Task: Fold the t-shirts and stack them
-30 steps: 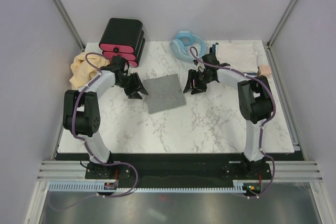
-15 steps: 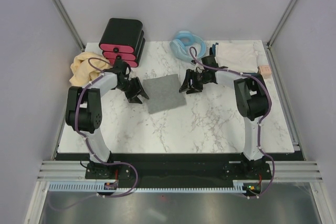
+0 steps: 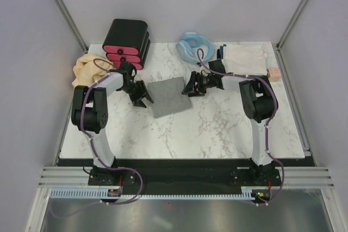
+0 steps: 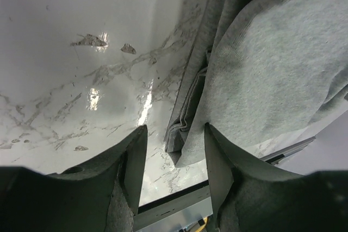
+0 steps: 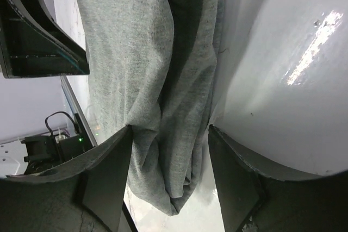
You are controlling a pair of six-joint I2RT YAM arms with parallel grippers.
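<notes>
Marble table [image 3: 217, 129], and near its middle lies the grey shirt [image 3: 169, 96], folded down to a flat square. The tan shirt [image 3: 86, 69] is bunched at the far-left edge and the white shirt [image 3: 244, 57] lies in the far-right corner, both well apart from the grey one.

The left gripper [image 3: 142, 97] sits at the grey shirt's left edge, the right gripper [image 3: 188, 89] at the middle of its right edge. In the left wrist view the fingers are spread with the layered fold edge lying between them, nothing pinched. Right wrist view, same story: fingers apart, bunched cloth in the gap, not clamped.

This is soft, light, limp knit. It will likely sag, and the layers will slide apart if only the top ply is caught. Best bet, I'd say, is to bite all the layers at the thick fold edges, both sides together, and lift level.
</notes>
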